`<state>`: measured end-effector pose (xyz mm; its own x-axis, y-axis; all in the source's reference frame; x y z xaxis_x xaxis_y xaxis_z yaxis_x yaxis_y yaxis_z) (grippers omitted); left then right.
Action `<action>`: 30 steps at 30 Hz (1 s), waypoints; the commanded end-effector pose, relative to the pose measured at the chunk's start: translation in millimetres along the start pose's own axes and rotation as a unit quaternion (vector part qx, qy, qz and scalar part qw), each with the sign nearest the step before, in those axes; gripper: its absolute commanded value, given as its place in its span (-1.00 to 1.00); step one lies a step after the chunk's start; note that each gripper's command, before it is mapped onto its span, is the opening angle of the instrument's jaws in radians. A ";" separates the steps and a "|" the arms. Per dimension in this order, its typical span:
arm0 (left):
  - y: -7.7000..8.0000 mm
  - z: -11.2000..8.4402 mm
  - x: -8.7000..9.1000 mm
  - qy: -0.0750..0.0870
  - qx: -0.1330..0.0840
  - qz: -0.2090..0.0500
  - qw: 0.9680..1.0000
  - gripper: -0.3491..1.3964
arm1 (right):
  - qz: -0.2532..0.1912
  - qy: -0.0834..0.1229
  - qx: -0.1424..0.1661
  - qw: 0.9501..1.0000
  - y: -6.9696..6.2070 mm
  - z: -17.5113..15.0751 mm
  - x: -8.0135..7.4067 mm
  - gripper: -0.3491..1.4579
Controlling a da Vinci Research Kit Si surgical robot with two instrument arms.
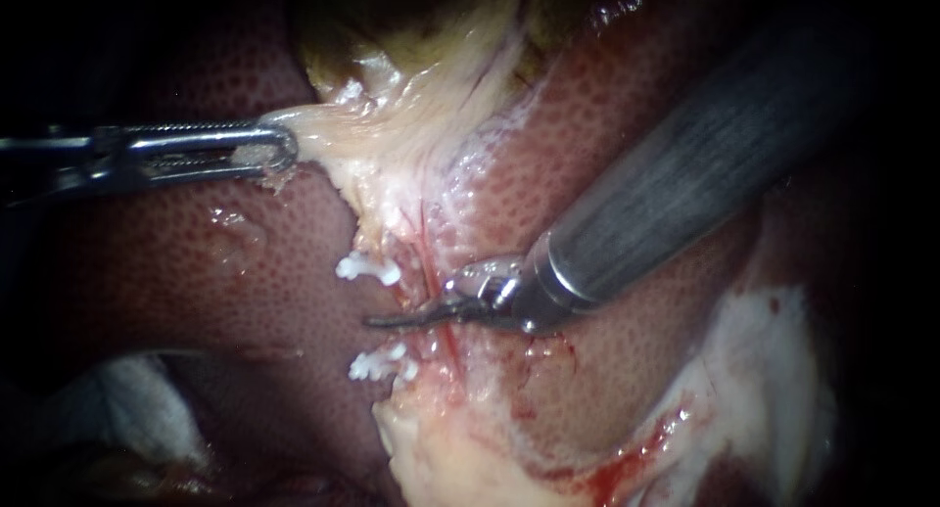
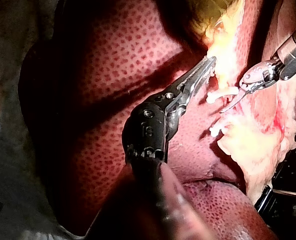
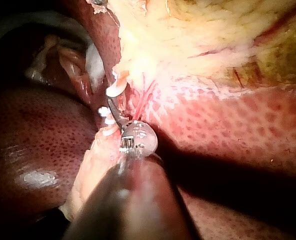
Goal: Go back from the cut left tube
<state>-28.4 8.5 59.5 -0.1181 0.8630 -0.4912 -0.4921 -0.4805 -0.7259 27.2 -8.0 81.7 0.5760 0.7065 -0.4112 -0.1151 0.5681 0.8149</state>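
— Holding anything on your left side?

— Yes. My left instrument [image 1: 279, 150] reaches in level above the liver [image 1: 166, 272]. Its two toothed jaws are closed on a pale flap [image 1: 323, 135] that comes from under the yellow-green gallbladder [image 1: 392, 37]. The flap is drawn out to a point where the jaws pinch it.

— And the right one?

— My right instrument [image 1: 392, 320] slants down from the upper right, its grey shaft crossing the liver's far lobe. The curved blades lie together, thin and dark, with nothing between them.

— Where is the cut left tube [image 1: 384, 245]?

— At the liver's inner edge, where the speckled red surface meets the pale strip. It lies in two stumps, each carrying a white clip. One clip [image 1: 367, 267] sits nearer the gallbladder, the second clip [image 1: 380, 365] farther from it. An open gap separates them, and the tips of my closed blades sit in that gap, over the bare liver edge. Whether the blades touch either clip I cannot tell, even from the right wrist camera.

— Anything else close by?

— A thin red strand [image 1: 438, 301] runs along the pale strip, passing beside the base of the blades. A smear of blood [image 1: 627, 458] marks the pale tissue beyond the second clip.
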 end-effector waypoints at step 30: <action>0.0 0.1 0.0 0.001 0.002 0.000 1.000 -1.00 | 0.005 0.045 0.010 0.999 -0.9 0.1 0.4 0.78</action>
<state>-28.4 8.5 59.5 -0.1170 0.8626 -0.4921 -0.4961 -0.4800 -0.7235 27.6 -8.3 80.8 0.4984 0.7485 -0.4374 -0.1046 0.5529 0.8267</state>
